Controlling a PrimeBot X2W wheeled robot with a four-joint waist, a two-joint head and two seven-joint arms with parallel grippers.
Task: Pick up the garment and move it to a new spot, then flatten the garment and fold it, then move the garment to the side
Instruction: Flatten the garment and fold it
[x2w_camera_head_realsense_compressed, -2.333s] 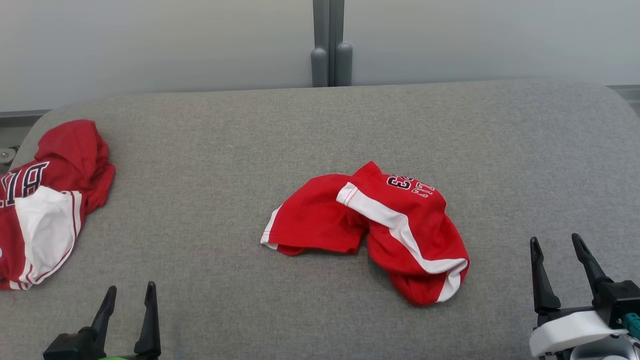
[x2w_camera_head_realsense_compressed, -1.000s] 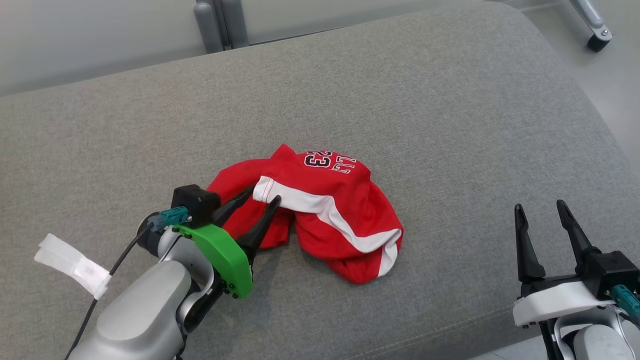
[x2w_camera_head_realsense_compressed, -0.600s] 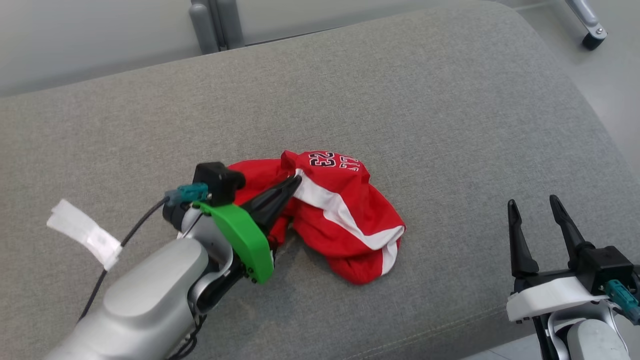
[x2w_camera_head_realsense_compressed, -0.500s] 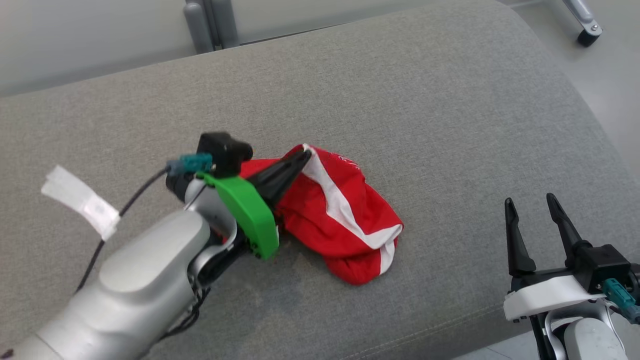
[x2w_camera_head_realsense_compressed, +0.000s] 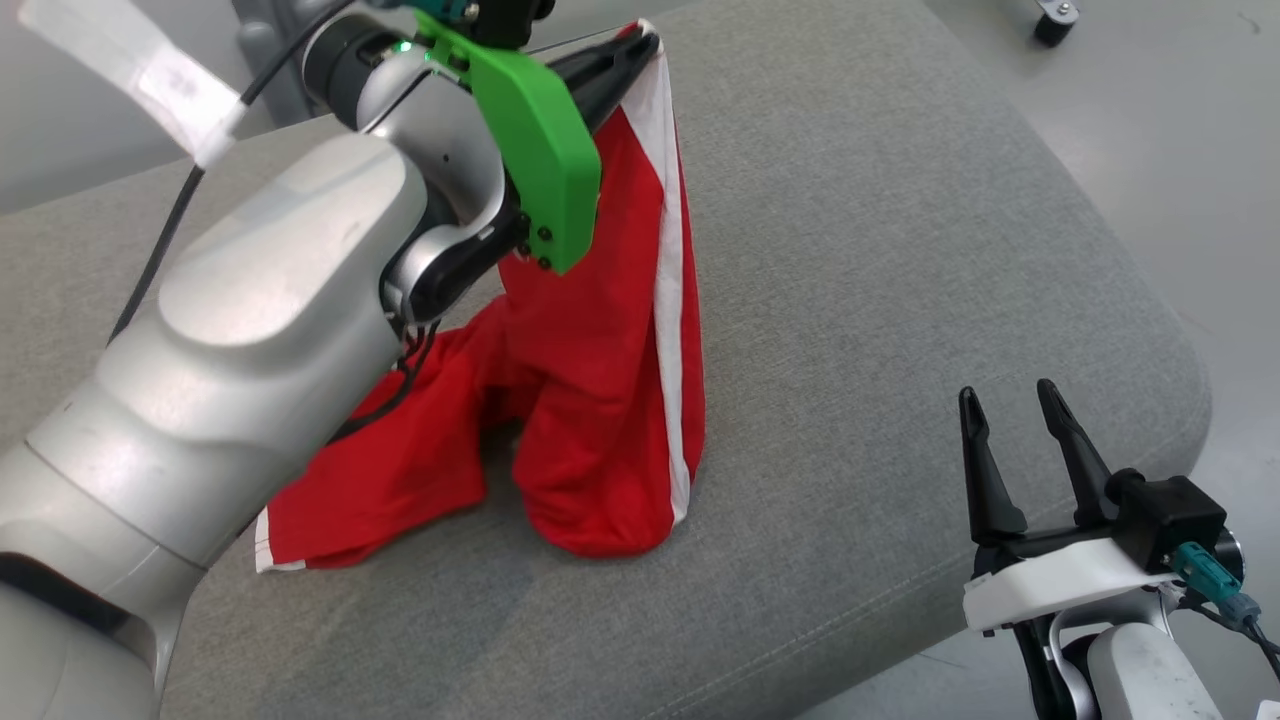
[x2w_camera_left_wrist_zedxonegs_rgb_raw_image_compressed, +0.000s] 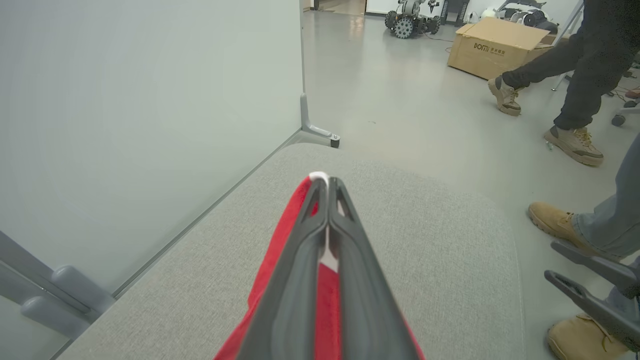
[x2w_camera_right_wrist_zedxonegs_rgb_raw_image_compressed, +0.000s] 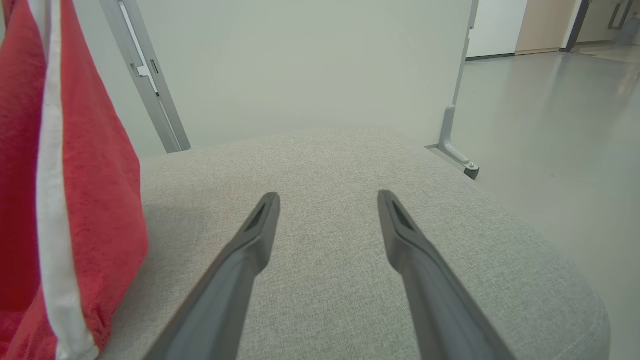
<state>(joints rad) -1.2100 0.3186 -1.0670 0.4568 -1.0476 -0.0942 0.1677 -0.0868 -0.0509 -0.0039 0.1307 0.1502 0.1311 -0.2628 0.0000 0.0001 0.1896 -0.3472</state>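
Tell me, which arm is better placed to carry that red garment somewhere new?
Left. The left claw is shut on the red garment, holding it partly off the grey cushion. The right claw is open, empty, off to the side.

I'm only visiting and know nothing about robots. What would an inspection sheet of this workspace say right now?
Surface: grey fabric cushion, rounded corners.
Job's things: red garment with a white stripe, top edge lifted, lower part resting on the cushion.
Clutter: nothing seen.
Pincers: left pincer shut on the garment's white-edged top; right pincer open, empty, near the cushion's front corner.
Cables: black cable with a white tape tag by the left arm; teal plug at the right wrist.
Surroundings: pale partition wall, cardboard box, people's legs on the floor.
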